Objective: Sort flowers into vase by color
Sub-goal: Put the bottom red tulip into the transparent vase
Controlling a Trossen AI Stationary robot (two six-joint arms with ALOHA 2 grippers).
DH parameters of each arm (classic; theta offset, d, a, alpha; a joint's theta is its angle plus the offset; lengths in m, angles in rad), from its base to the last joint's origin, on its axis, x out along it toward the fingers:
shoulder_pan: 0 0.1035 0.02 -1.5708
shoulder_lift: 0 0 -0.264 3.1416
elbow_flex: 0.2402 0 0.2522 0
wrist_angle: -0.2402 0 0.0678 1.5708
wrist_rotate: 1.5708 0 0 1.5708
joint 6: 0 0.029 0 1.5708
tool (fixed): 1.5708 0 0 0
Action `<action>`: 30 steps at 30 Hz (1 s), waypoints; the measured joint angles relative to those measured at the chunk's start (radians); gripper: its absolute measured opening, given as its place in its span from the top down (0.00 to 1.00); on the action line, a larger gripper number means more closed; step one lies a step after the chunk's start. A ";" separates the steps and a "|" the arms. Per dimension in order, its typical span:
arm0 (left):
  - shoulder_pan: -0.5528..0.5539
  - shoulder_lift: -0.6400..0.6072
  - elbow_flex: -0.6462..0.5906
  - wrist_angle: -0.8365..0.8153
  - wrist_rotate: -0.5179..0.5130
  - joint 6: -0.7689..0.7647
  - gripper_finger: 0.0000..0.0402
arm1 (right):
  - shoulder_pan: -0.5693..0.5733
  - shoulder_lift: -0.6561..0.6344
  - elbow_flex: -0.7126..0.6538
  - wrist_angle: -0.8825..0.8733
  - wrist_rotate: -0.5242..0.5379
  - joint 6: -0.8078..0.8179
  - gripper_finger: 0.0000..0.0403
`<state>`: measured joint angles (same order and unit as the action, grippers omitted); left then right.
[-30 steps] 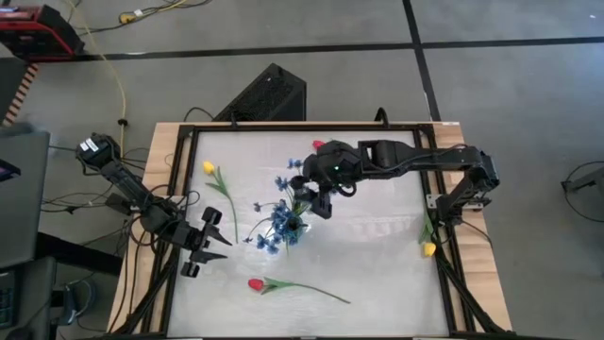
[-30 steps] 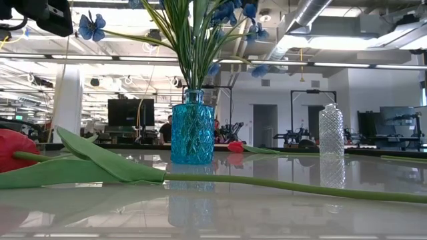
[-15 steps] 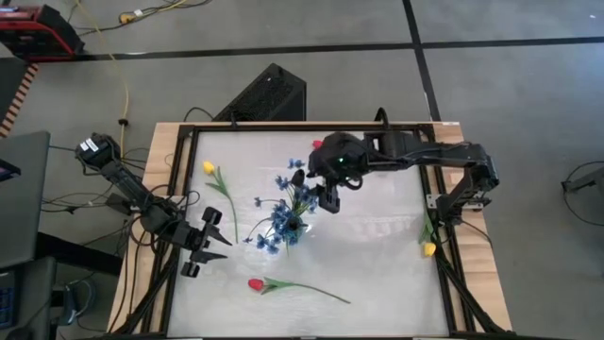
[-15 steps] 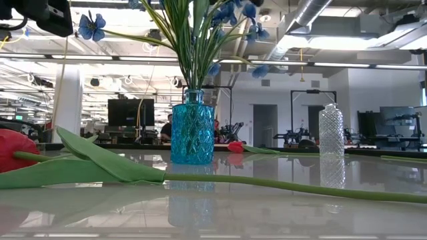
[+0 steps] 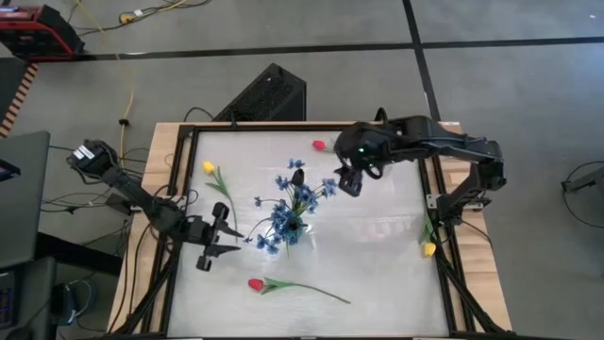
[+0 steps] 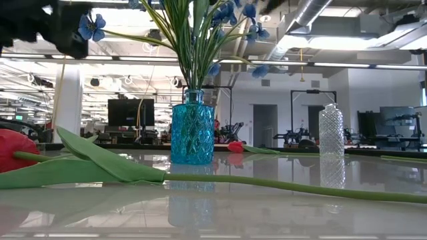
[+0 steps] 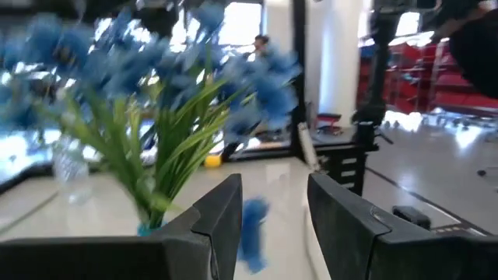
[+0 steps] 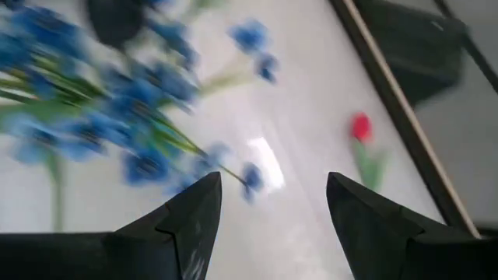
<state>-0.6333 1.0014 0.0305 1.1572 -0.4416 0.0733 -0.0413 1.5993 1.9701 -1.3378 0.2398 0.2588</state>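
Note:
The blue sprays (image 5: pixel 288 212) stand with their stems in a blue glass vase (image 6: pixel 192 133) at mid-table. One red tulip (image 5: pixel 255 283) lies on the table near the near edge and shows large in the low view (image 6: pixel 17 150). Another red tulip (image 5: pixel 319 145) lies by the far edge. A yellow tulip (image 5: pixel 209 168) lies far left, and another (image 5: pixel 429 248) lies at the right edge. My right gripper (image 5: pixel 349 179) hovers open just right of the blue sprays (image 8: pixel 117 101). My left gripper (image 5: pixel 215 246) is open, left of the vase, facing the sprays (image 7: pixel 156 101).
A clear glass vase (image 6: pixel 331 131) stands empty on the right side of the table. A dark frame rail (image 5: pixel 439 236) runs along the table's edges. Bare table surface lies between the blue vase and the right edge. Cables and a black box sit beyond the far-left corner.
My right gripper has drawn back from above the blue sprays, toward the table's right and far side, and is blurred by motion. My left gripper has moved a little right, toward the blue vase. The blue sprays stay in the vase.

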 joint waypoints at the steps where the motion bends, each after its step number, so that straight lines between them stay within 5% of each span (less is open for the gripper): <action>1: 0.014 0.011 0.000 -0.001 0.000 -0.016 0.66 | -0.001 -0.009 0.000 -0.041 0.021 0.022 0.35; 6: 0.064 0.052 0.000 0.000 0.033 -0.068 0.66 | -0.006 -0.079 -0.085 -0.172 0.078 0.126 0.36; 13: 0.084 0.066 0.000 0.001 0.046 -0.089 0.66 | 0.064 -0.240 -0.389 -0.205 0.074 0.341 0.36; 18: 0.084 0.066 0.000 0.000 0.048 -0.089 0.66 | 0.124 -0.326 -0.613 -0.185 -0.016 0.585 0.36; 24: 0.084 0.065 0.000 0.000 0.048 -0.089 0.66 | 0.241 -0.334 -0.808 0.096 -0.162 0.608 0.36; 30: 0.084 0.065 0.000 0.000 0.045 -0.089 0.66 | 0.370 -0.218 -0.846 0.541 -0.166 0.587 0.36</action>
<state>-0.5491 1.0668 0.0303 1.1572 -0.3961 -0.0158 0.3286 1.3813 1.1240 -0.7966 0.0735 0.8455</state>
